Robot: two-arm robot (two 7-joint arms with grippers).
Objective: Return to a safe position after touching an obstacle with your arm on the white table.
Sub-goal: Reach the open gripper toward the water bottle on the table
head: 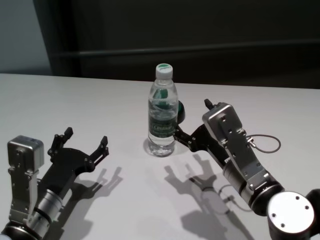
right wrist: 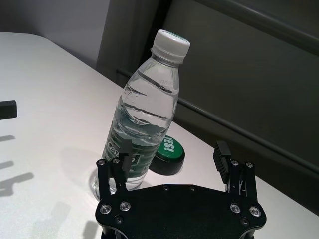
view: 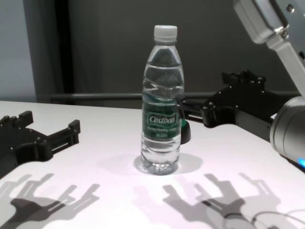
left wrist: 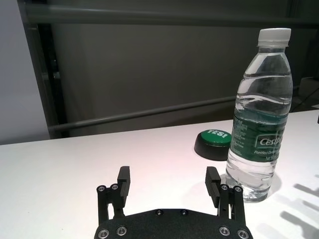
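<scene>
We note the Cestbon water bottle (head: 162, 117) upright mid white table (head: 75, 100), green button (left wrist: 215, 143) just behind it, right gripper (head: 192, 122) spread wide beside the bottle, left gripper (head: 85, 142) wide, well apart.

Bottle (view: 161, 100) — clear, white cap, green label; table (head: 100, 100) — plain white; button (left wrist: 215, 143) — black base, green top.

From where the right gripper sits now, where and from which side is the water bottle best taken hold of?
Probably the labelled mid-body of the water bottle, approached level from the robot's right. It stands upright on the white table, and its round, straight-sided middle suits a side pinch. The right gripper is open beside it already. The green button sits just behind, so avoid coming from the rear. The left gripper rests apart, open.
</scene>
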